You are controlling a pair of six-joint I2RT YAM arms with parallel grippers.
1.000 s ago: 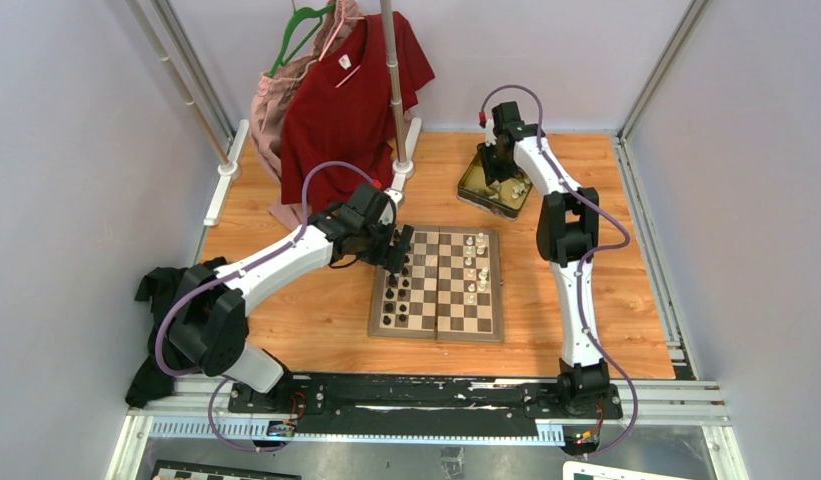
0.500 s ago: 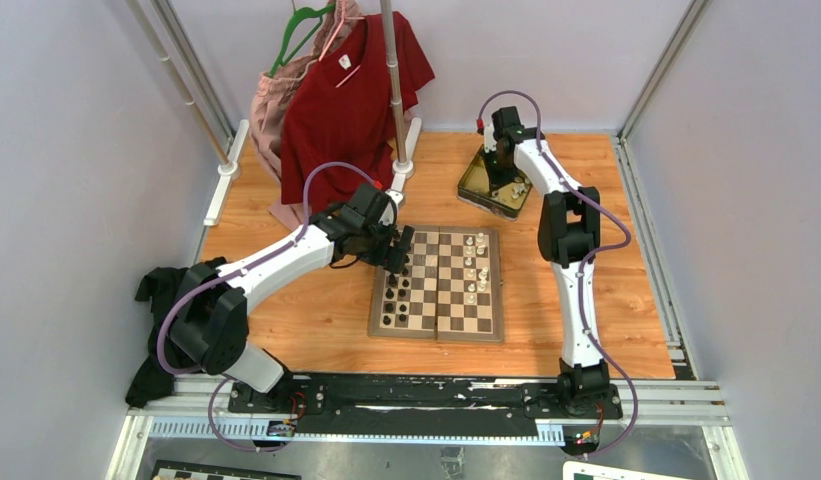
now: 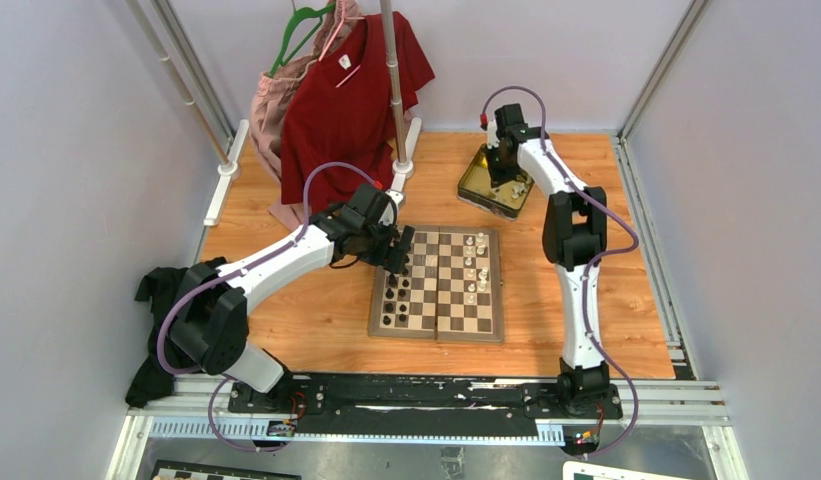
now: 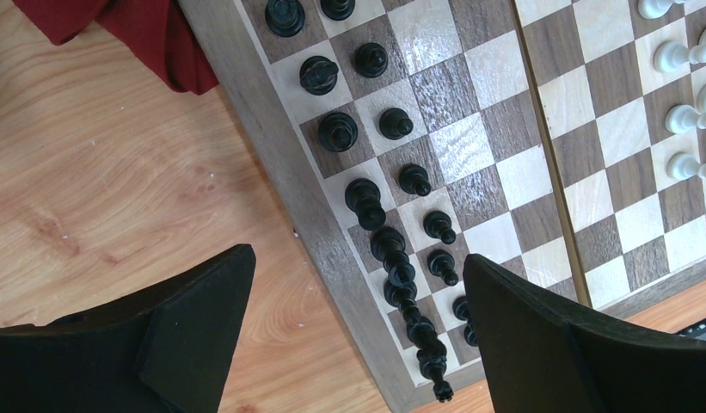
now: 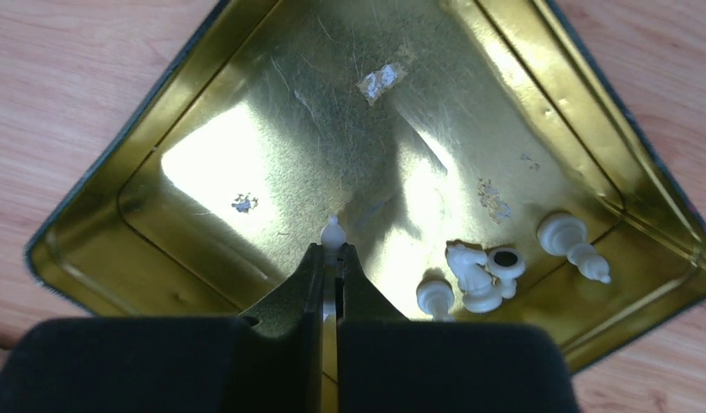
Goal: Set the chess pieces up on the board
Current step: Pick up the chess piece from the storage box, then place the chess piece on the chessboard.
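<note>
Board (image 3: pixel 441 300) lies nearest, flat on the desk (image 3: pixel 316 330) midway between the two arm bases, so either arm can reach its own half. Black pieces (image 4: pixel 366 198) fill two files along its left edge. A handful of white chess pieces (image 3: pixel 473 270) stand on its right half with squares there unfilled, so the white side looks only partly done.

Left pincer (image 4: pixel 357 254) hangs above the board's far-left corner, jaws spread wide and nothing between them. Its arm stretches low and diagonally from the left base, probably parked clear of the white side.

Farther back, the right arm reaches straight up the desk, elbow raised and wrist bent down into the gold tin (image 5: pixel 246 129), which holds the spare white figures. Right pincer (image 5: pixel 332 254) is clenched on one small white piece (image 5: pixel 332 231), whose round head shows above the fingertips. Several more loose white pieces (image 5: pixel 478 280) lie in the tin's corner just beside it, likely next to be fetched.
</note>
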